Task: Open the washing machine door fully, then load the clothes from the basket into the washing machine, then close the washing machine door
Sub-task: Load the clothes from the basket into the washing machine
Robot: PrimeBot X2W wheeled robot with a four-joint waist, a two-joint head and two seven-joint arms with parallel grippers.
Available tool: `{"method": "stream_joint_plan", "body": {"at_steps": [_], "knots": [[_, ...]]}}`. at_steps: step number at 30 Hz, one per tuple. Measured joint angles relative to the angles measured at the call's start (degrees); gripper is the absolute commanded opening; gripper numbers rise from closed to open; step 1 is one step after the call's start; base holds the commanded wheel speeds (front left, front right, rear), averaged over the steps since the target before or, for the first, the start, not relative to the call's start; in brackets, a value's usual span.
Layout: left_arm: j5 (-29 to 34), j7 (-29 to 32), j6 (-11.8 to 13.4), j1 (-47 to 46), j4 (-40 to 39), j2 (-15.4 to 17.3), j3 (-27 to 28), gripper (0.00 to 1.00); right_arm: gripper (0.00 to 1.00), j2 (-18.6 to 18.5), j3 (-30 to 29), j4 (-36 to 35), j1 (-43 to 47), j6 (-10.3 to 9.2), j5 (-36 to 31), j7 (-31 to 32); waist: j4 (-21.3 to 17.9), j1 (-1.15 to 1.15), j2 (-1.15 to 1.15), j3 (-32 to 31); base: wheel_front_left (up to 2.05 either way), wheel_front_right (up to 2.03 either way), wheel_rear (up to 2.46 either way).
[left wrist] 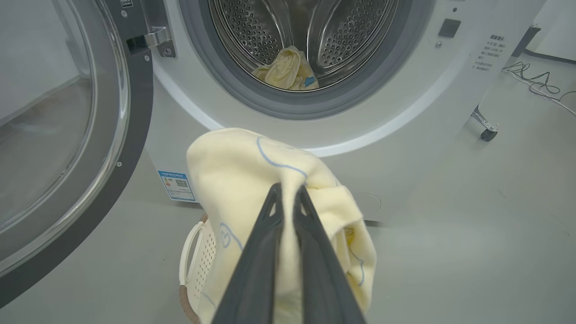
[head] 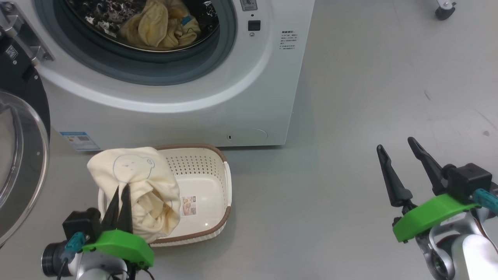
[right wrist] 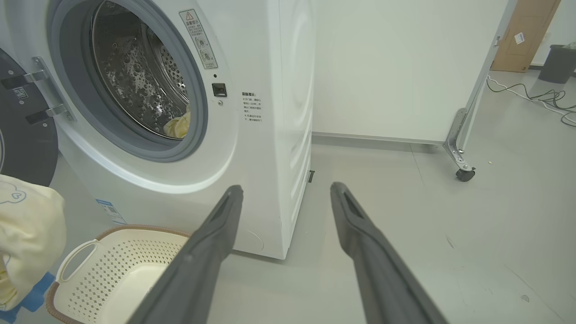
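Left gripper (left wrist: 288, 189) pinches a cream-yellow garment (left wrist: 234, 171) over the basket (head: 206, 182), another already lies in the drum (left wrist: 252, 36), the washing machine door (left wrist: 67, 135) stands open; right gripper (head: 395, 143) gapes empty.

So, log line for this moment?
door open | left jaws shut on cloth over basket | right jaws open, empty | second cloth in drum

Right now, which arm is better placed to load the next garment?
Left. The left gripper is shut on the cream cloth, held over the basket just before the open washing machine. The right gripper is open, empty, off to the side.
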Motion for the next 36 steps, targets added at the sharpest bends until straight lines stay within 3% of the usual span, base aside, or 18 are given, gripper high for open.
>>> {"method": "stream_joint_plan", "body": {"at_steps": [12,20,36], "knots": [[-0.6,0.4,0.4,-5.9,1.3,0.2,0.4,0.0,1.0,0.0,1.5,0.0,-0.4,0.0,1.1,-0.2,-1.4,0.0,0.0,3.1,0.0,0.0,0.0],[-2.2,4.6,-1.1,-16.0,4.8,1.7,0.9,0.0,1.0,0.0,3.1,1.1,-2.5,0.0,3.0,-1.7,-4.8,0.0,0.0,6.9,0.0,0.0,0.0],[-1.5,18.5,-3.2,-40.1,15.4,11.3,2.9,0.0,1.0,0.0,7.6,7.9,-8.8,0.0,9.6,-9.2,-16.6,0.02,0.0,18.3,0.0,0.0,0.0]]}}
